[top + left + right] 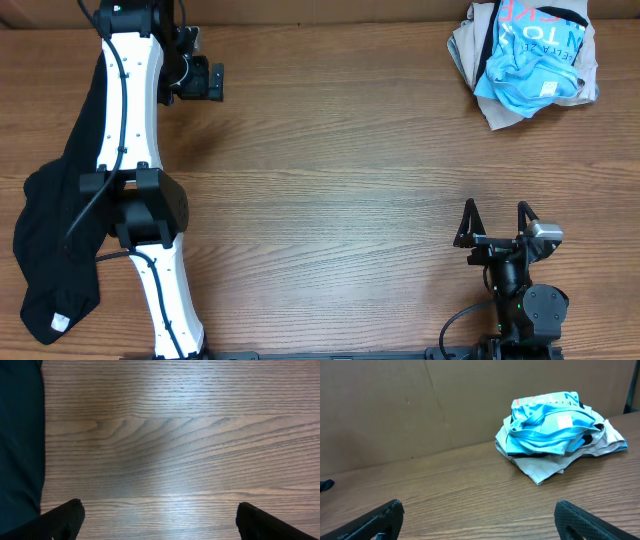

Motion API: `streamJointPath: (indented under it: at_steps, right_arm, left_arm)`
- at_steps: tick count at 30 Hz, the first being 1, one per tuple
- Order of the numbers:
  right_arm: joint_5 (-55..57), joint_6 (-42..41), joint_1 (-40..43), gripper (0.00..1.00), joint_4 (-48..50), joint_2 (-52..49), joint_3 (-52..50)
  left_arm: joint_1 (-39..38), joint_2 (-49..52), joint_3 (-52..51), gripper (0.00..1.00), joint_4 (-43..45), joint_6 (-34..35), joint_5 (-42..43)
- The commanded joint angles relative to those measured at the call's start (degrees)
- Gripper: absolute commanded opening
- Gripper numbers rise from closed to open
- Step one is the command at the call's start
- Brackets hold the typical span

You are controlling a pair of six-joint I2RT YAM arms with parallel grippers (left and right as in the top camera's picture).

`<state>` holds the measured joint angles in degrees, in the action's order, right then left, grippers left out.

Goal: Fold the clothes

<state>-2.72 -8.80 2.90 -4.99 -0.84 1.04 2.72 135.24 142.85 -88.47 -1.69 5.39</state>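
Jaws both wide open, empty; I'd send the right jaws to the T-shirt (530, 75), pinching one hem only.

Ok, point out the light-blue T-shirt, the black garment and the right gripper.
light-blue T-shirt (525, 85), overhead view, crumpled blue fabric.
black garment (50, 240), overhead view, its wide lower part.
right gripper (495, 205), overhead view, midway between its fingertips.

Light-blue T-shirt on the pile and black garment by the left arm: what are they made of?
Light-blue T-shirt: probably soft matte cotton jersey, given limp rumpled folds. Black garment: thin matte cloth in loose folds; fibre too dark to tell.
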Motion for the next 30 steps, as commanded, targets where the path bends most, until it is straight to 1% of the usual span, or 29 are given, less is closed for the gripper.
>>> streamJointPath:
  at_steps: [1,6,10,19,21,27,30]
  right_arm:
    - [0.5,-0.2,-0.3,1.00,0.3,0.7,-0.6]
    - [0.5,-0.2,-0.3,1.00,0.3,0.7,-0.6]
    - [0.5,-0.2,-0.3,1.00,0.3,0.7,-0.6]
    - [0.5,-0.2,-0.3,1.00,0.3,0.7,-0.6]
    - [0.5,-0.2,-0.3,1.00,0.3,0.7,-0.6]
    - [0.5,-0.2,-0.3,1.00,0.3,0.7,-0.6]
    - [0.5,-0.2,-0.3,1.00,0.3,0.7,-0.6]
  left_arm:
    - [-0.1,0.4,-0.3,1.00,0.1,-0.9,0.6]
    - [-0.1,0.4,-0.3,1.00,0.1,-0.9,0.5]
    - [-0.9,-2.9,-0.3,1.00,0.1,-0.9,0.4]
    - [-4.0,-23.3,-0.3,1.00,0.1,-0.9,0.4]
    - [-4.4,-28.2,-0.3,1.00,0.1,-0.9,-1.4]
    - [-4.3,-40.9,-0.3,1.00,3.0,-1.0,-5.9]
    - [-4.3,-46.0,-0.9,1.00,5.9,-2.4,-6.2]
